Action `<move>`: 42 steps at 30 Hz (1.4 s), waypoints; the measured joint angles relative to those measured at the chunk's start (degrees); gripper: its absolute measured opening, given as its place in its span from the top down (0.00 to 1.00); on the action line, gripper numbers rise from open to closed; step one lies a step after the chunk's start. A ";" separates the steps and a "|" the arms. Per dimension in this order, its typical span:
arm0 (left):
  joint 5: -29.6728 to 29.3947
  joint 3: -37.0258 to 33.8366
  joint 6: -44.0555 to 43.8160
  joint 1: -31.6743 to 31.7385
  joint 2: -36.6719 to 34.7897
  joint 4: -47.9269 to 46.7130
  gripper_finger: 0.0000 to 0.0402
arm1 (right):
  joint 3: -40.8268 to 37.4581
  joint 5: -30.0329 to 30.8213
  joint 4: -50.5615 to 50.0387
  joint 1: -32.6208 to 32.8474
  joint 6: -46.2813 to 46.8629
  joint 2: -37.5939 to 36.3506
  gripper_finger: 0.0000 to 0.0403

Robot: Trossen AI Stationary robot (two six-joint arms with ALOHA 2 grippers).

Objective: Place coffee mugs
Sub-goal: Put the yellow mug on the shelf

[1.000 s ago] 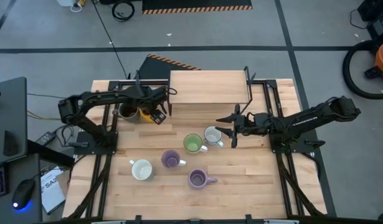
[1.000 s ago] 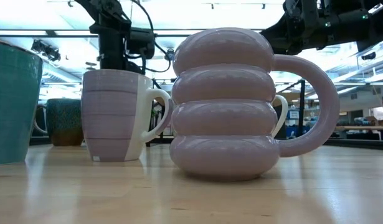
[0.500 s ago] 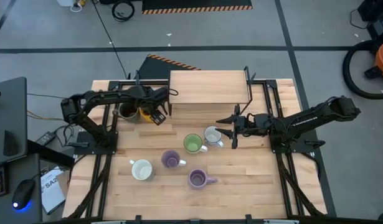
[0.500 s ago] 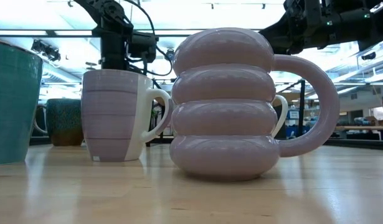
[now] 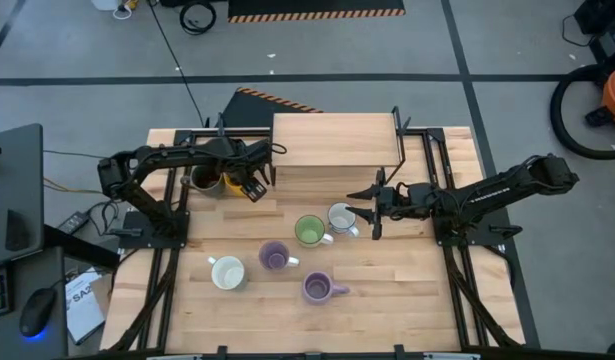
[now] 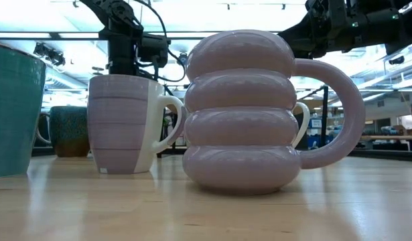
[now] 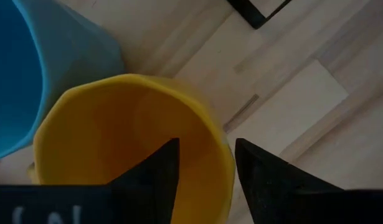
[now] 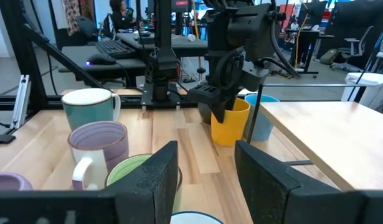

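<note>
The left claw (image 7: 203, 165) is seen at the back left of the desk (image 5: 387, 290), poised over the yellow-orange mug (image 7: 116, 137). In the left wrist view one finger is inside the mug and the other outside, so the rim wall lies between them with a gap still showing; the jaws are parted and no grip is made yet. Just beside this mug the blue mug (image 7: 29, 68) stands, and a dark mug (image 5: 201, 178) is seen by them in the high view.

The right claw (image 5: 375, 210) is held just beside the white mug (image 5: 341, 217) near the middle of the desk, its fingers partly apart and nothing between them. The green mug (image 5: 308, 231) touches or nearly touches that white mug. Nearer the front, a teal mug (image 5: 227, 272) and two pale purple mugs (image 5: 275, 257) (image 5: 318, 288) are set apart from each other. A raised wooden shelf (image 5: 335, 140) stands at the back.

For the step in hand, judged to be the pinch on the yellow-orange mug's wall, the fingers should be closed squarely across the rim and deep enough that the mug does not swing. The lift should be made straight up, so that the blue mug is not knocked. Whether the handle lies clear of the fingers cannot be told.
</note>
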 joint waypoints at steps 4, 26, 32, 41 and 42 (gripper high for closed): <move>0.35 0.00 0.42 0.02 0.00 -0.17 0.70 | 0.00 0.00 0.00 0.00 0.02 0.00 0.59; 5.62 0.04 1.14 -4.55 -0.20 -2.99 0.93 | -0.02 0.02 0.81 0.00 -0.07 0.00 0.59; 8.08 0.94 1.93 -6.78 -0.71 -5.01 0.93 | -0.02 0.02 0.92 0.00 -0.04 0.00 0.59; 12.51 7.55 14.08 -12.64 -0.87 -8.97 0.93 | -0.02 0.03 0.96 0.00 -0.02 0.00 0.59; 12.74 8.41 16.10 -13.59 -0.87 -9.93 0.93 | -0.02 0.03 0.96 -0.01 -0.01 0.00 0.59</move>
